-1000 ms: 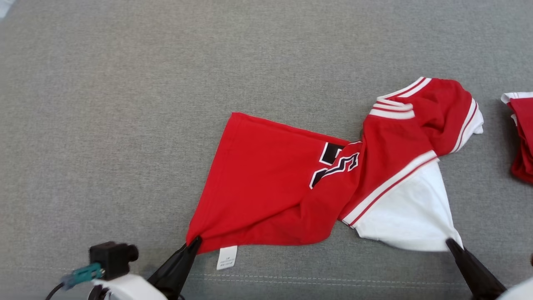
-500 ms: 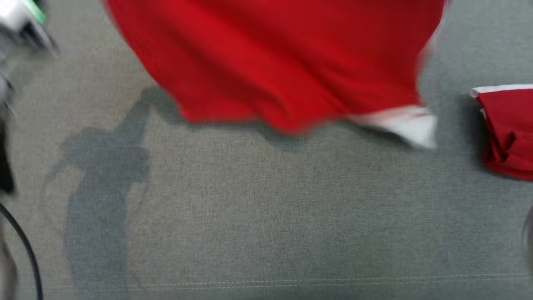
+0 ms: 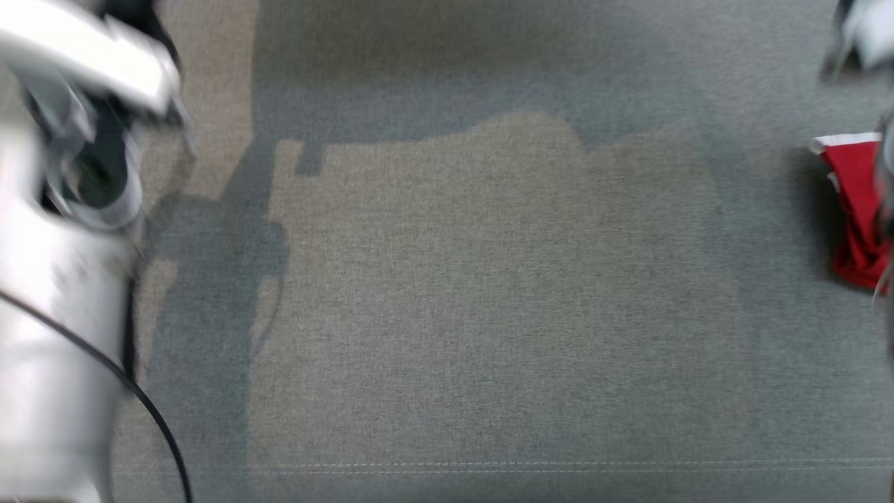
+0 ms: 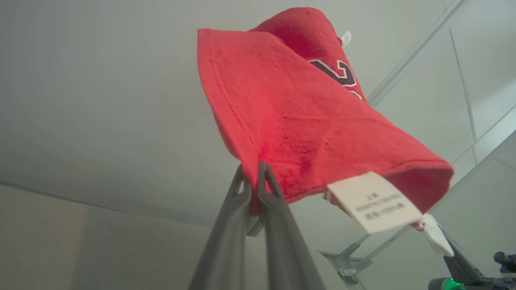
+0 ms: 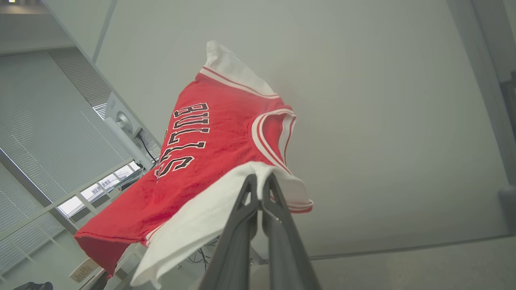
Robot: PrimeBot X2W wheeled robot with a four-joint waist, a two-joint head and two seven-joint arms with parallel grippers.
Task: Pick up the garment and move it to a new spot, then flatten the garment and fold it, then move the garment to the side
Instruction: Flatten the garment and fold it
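The garment (image 4: 306, 121) is a red jersey with white trim and black lettering, held up in the air against the ceiling. In the left wrist view my left gripper (image 4: 254, 173) is shut on its red hem, close to a white care label (image 4: 373, 201). In the right wrist view my right gripper (image 5: 260, 181) is shut on the white part of the garment (image 5: 209, 161), which hangs off to the left. In the head view my pale left arm (image 3: 63, 279) is a blur at the left, and my right arm (image 3: 866, 35) is blurred at the top right.
A grey fabric surface (image 3: 489, 314) with a stitched seam near its front edge lies below, crossed by shadows. A second red and white garment (image 3: 855, 209) lies crumpled at the right edge.
Both grippers have lifted the garment off the grey surface, up and out of the head view. The arms rose with it. The red garment at the right stayed in place.
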